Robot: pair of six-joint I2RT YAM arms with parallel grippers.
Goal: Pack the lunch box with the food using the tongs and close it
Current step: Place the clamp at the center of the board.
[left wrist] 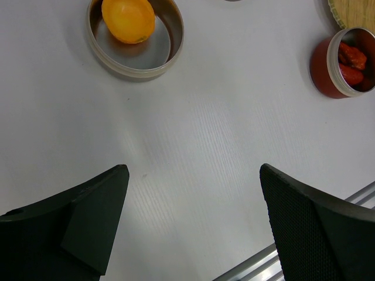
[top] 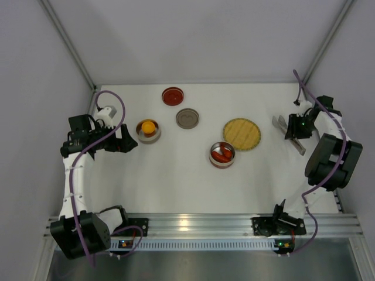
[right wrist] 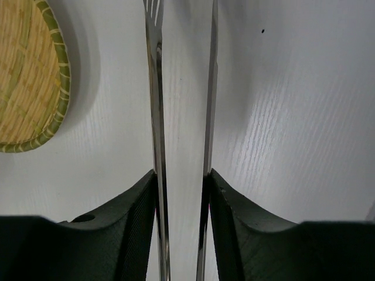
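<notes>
Tabletop, white, seen from above with the arm bases at 6 o'clock. Left end effector: at the 9 o'clock side, jaws spread wide, holding nothing, hanging over bare surface. Silver tin: just at 3 o'clock of the left end effector, uncovered, containing the orange-yellow food piece. Red tin: near the centre, uncovered, containing the red food pieces. Yellow woven plate: at 1 o'clock of the red tin, close beside it, whether touching cannot be told. Grey-brown disc: at 11 o'clock of the red tin, apart from it. Red disc: at 11 o'clock of the grey-brown disc, nearest the 12 o'clock edge. Tongs: at the 3 o'clock side, well apart from both tins, at 3 o'clock of the plate. Right end effector: closed on the tongs, one finger pressed against the outside of each arm, the two arms running out ahead nearly parallel with a narrow gap between them.
</notes>
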